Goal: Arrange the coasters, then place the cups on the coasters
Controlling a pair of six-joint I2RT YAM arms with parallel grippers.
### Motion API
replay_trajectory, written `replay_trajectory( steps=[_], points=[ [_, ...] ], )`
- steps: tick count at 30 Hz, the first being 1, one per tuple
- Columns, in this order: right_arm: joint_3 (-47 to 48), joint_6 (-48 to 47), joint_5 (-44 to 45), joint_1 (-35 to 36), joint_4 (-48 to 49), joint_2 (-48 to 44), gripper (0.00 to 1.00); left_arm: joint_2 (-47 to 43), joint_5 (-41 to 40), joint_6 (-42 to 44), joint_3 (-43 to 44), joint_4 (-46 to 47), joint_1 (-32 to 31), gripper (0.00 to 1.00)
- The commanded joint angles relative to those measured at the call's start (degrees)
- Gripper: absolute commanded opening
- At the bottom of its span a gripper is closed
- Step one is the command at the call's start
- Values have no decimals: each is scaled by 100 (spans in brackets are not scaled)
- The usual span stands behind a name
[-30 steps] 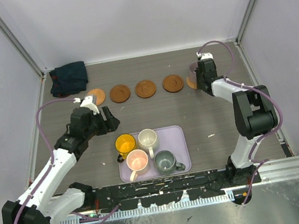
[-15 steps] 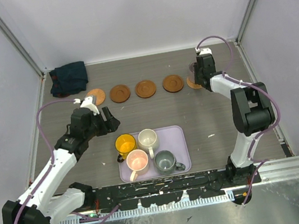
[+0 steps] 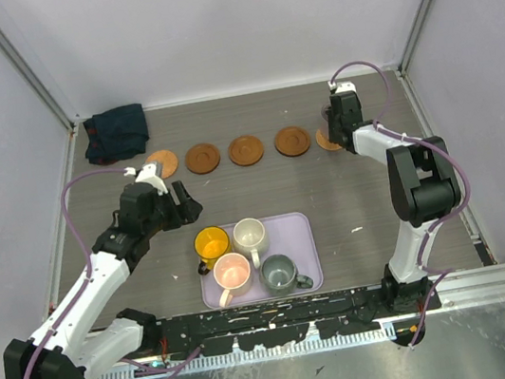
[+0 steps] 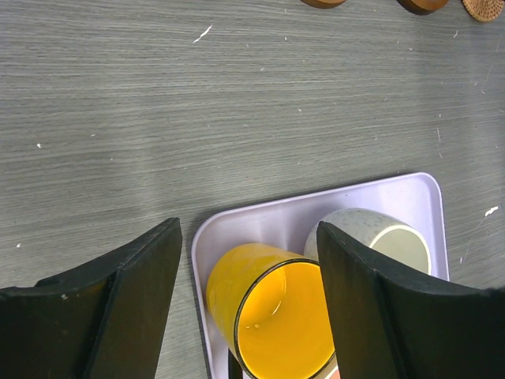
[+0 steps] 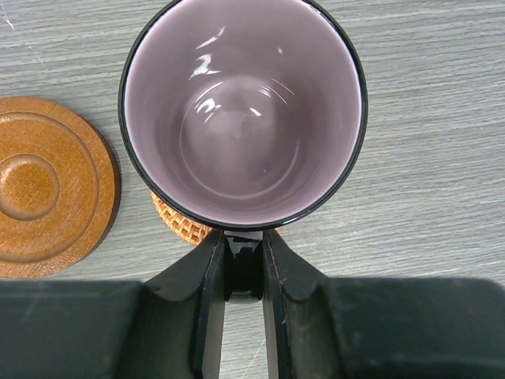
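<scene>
No legible text, label, brand, number or sign anywhere in the three views.

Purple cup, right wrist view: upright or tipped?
Upright: the purple cup shows its open mouth to the camera, woven coaster beneath it.

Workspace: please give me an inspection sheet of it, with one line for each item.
Surface: grey wood-grain table, a few small white specks.
Job's things: five coasters in a far row; purple cup over the right-end woven coaster; yellow cup, cream cup, pink cup and grey-green cup on the lilac tray.
Clutter: dark cloth in the far left corner.
Grippers: left fingers open, empty, short of the yellow cup; right fingers closed on the purple cup's handle.
Cables: purple cables looped along each arm.
Surroundings: white walls, metal posts.
</scene>
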Motion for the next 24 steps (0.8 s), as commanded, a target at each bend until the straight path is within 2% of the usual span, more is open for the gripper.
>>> replay_trajectory(
  steps=[1,15,24],
  points=[
    [88,-151,160,-20,389,-122,1,-63,-65,19,9,273,-20,71],
    [-625,-429,-411,-24,1738,-1146,1,-181,-118,46,-59,293,-24,70],
    [-799,-427,-489,-22,1743,-1267,1,-346,-141,28,-139,287,-20,70]
  ],
)
